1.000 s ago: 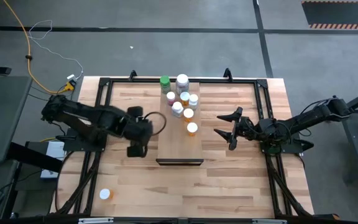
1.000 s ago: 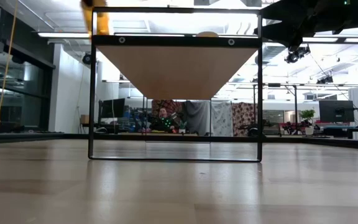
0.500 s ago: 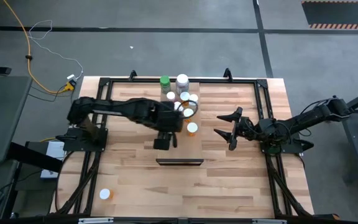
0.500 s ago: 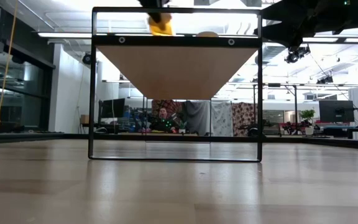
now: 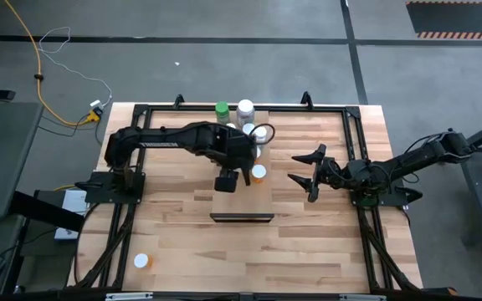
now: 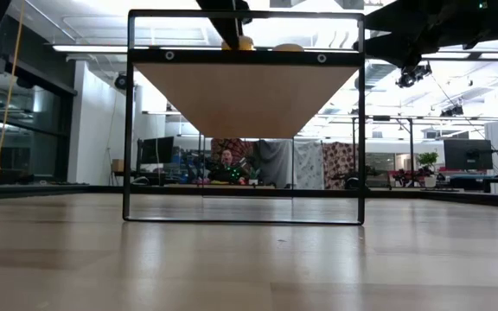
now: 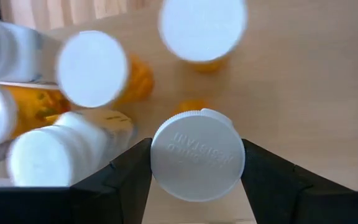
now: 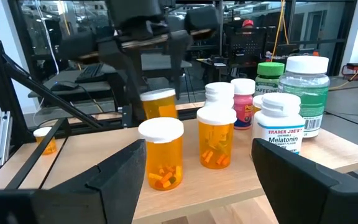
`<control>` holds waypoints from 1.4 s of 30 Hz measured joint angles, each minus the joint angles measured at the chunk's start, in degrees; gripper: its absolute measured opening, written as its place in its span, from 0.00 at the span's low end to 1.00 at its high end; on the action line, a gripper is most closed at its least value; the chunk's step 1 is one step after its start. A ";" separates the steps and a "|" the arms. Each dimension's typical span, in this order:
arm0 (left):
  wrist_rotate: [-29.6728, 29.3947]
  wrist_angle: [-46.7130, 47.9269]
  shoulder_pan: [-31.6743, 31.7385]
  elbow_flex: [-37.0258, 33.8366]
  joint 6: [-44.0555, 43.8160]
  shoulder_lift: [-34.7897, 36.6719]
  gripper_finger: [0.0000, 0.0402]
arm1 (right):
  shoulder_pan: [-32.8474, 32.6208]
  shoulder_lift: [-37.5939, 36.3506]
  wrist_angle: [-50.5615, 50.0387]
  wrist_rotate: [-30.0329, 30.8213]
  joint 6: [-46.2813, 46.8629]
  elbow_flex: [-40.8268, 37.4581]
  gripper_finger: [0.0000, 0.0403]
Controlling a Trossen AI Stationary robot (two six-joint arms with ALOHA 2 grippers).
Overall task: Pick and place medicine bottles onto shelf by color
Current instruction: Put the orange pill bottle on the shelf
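Left gripper is over the shelf, among the bottle cluster; its two fingers clamp the white cap of an orange bottle, seen in the right wrist view just above the shelf top, whether touching it cannot be told; held bottle sits left of a lone orange bottle and near the group.

Bottle cluster at the far end of the shelf: green-capped bottle far left; large clear white-capped bottle beside it on the right; white Melatonin bottle and pinkish bottle in the group; two orange bottles nearer the right arm, upright, apart.

One more orange bottle stands off the shelf, near-left corner of the table, well apart from the rest.

Right gripper waits right of the shelf, fingers spread wide, nothing between them; pointed toward the bottles.

Low view: shelf underside and black frame; a person sits far back in the room.
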State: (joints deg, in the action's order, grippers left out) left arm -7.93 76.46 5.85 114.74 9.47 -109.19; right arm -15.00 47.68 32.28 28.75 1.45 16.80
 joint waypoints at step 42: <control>-2.95 -1.09 2.10 -0.02 3.87 1.77 0.74 | 0.01 0.00 0.00 0.00 0.02 0.00 0.70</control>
State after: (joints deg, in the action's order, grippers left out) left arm -10.89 75.37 7.96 114.72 13.34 -107.42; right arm -15.00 47.68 32.28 28.75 1.48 16.80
